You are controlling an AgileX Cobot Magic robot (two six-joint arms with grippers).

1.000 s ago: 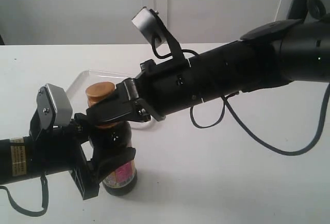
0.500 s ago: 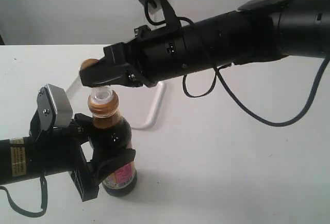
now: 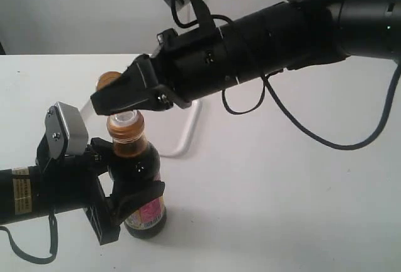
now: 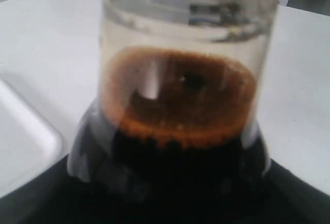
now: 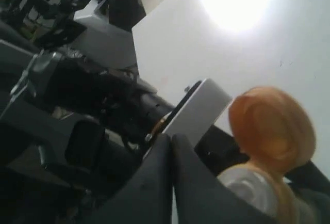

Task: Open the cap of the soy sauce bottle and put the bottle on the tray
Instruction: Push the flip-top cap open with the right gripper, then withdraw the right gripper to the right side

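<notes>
The soy sauce bottle (image 3: 149, 211) stands upright on the white table, and my left gripper (image 3: 128, 175) is shut around its dark body. The left wrist view is filled by the bottle's clear neck (image 4: 180, 105), with the dark jaws pressed against its shoulders. The orange-brown cap (image 3: 108, 79) is flipped open and tilted back on its hinge, leaving the white spout (image 3: 124, 118) bare. My right gripper (image 3: 100, 101) hovers just above the spout in front of the cap, fingers (image 5: 154, 177) pressed together with nothing between them. Beside them are the cap (image 5: 270, 126) and spout (image 5: 247, 193). The right arm hides only the far part of the tray (image 3: 188, 128).
The tray's rounded corner (image 4: 23, 146) lies on the table close to the bottle. The right arm (image 3: 263, 40) stretches across the scene from the right, with a cable (image 3: 313, 137) hanging below it. The left arm's white camera housing (image 3: 69, 125) sits beside the bottle neck.
Two seconds ago the cap sat closed on the bottle with my right gripper against it. The right gripper has since lifted up and leftward; the cap is flipped open and the spout exposed.
</notes>
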